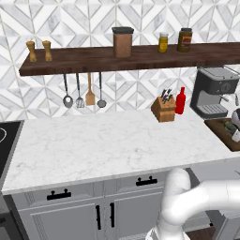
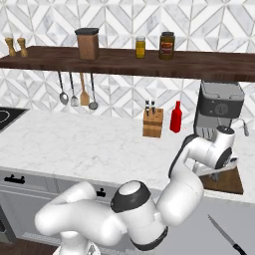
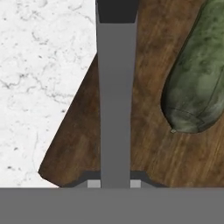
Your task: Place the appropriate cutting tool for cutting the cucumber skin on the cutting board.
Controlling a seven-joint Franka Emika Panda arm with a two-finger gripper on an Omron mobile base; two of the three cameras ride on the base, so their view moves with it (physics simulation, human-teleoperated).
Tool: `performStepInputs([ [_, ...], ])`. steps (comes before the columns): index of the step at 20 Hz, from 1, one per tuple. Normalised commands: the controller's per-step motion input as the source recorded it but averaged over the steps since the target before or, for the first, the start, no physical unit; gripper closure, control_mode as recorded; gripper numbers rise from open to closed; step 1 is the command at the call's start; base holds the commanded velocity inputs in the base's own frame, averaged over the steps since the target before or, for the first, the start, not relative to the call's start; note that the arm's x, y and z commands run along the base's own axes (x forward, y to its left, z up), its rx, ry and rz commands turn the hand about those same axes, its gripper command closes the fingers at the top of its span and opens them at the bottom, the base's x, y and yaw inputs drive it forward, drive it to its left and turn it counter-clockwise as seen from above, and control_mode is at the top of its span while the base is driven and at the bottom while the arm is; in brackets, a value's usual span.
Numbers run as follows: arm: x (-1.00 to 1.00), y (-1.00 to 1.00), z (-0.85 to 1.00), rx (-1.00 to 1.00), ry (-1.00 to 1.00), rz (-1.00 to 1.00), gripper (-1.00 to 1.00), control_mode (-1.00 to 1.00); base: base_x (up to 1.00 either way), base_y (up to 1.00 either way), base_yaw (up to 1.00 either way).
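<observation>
The hand view looks straight down on a corner of the dark brown cutting board (image 3: 144, 144), which lies on white marble. My gripper (image 3: 114, 183) is shut on a long, flat grey cutting tool (image 3: 116, 100) with a dark far end, and the tool runs out over the board. Just to the tool's right, the dark green cucumber (image 3: 197, 83) lies on the board, apart from the tool. From the right base view, my gripper (image 2: 217, 173) points down over the cutting board (image 2: 226, 183) in front of the coffee machine. The left base view has the cutting board (image 1: 219, 127) at its right edge.
A grey coffee machine (image 2: 219, 107) stands right behind the board. A knife block (image 2: 152, 122) and a red bottle (image 2: 176, 118) stand to its left. A black-handled knife (image 2: 226, 235) lies in the open drawer below the counter's front edge. Utensils (image 1: 84, 96) hang under the wall shelf.
</observation>
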Motion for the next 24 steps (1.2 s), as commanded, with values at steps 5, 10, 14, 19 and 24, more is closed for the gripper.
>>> performStepInputs([
  [5,0.08,-0.07,-0.36,0.00,0.00,0.00,1.00,-1.00,0.00,0.00,0.00],
  [10,0.17,-0.02,-0.10,0.00,0.00,0.00,1.00,-1.00,0.00,0.00,0.00],
  [14,0.10,0.00,-0.17,0.00,0.00,0.00,1.00,-1.00,0.00,0.00,0.00],
  [19,0.09,-0.04,-0.25,0.00,0.02,0.00,1.00,-1.00,0.00,0.00,0.00],
  [24,0.10,-0.05,-0.24,0.00,0.01,0.00,-1.00,-1.00,0.00,0.00,0.00],
])
